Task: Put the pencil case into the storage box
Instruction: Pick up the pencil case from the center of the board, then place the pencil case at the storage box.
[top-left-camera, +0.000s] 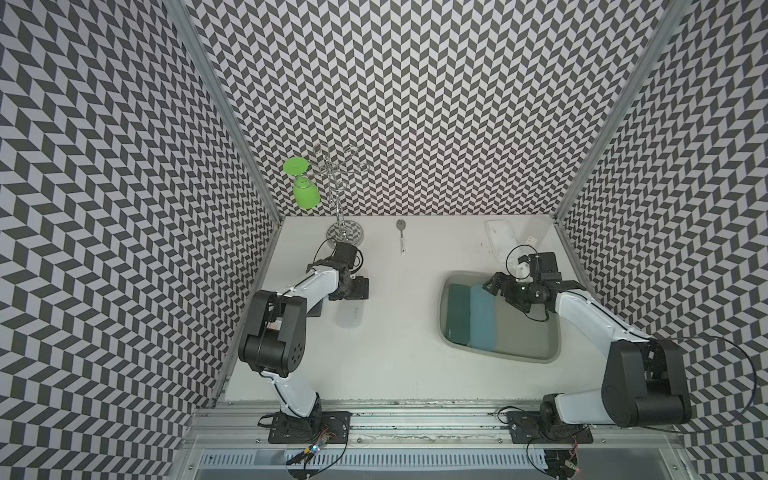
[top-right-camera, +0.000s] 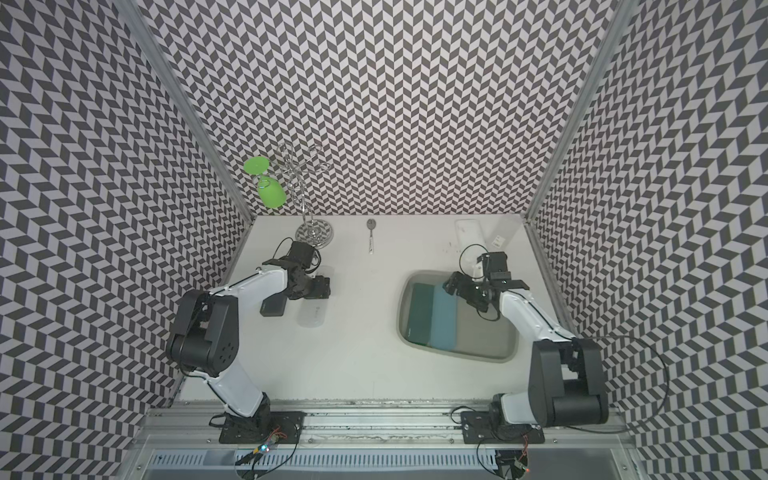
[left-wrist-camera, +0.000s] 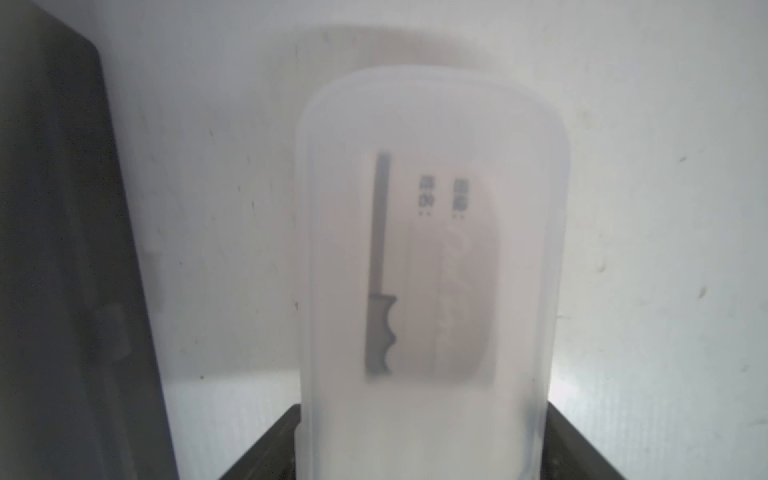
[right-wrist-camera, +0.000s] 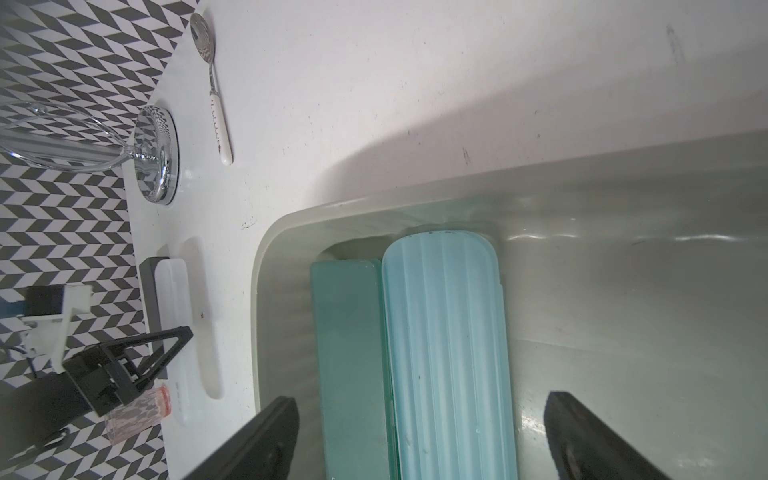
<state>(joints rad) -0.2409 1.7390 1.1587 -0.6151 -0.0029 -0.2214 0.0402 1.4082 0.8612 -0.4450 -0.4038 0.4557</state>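
Pencil case (left-wrist-camera: 428, 270) clamped between left fingers (left-wrist-camera: 266, 453); right fingers (right-wrist-camera: 266, 440) spread above storage box (right-wrist-camera: 623, 208).

Left arm (top-left-camera: 316, 282) reaches forward with the elbow bent and the wrist pitched down. The left gripper (left-wrist-camera: 422, 409) has its fingers (left-wrist-camera: 582, 449) set against both long sides of the pencil case (left-wrist-camera: 428, 249). Right arm (top-left-camera: 582, 311) angles inward, wrist tipped down, right gripper (right-wrist-camera: 419, 399) hanging with jaws spread wide.
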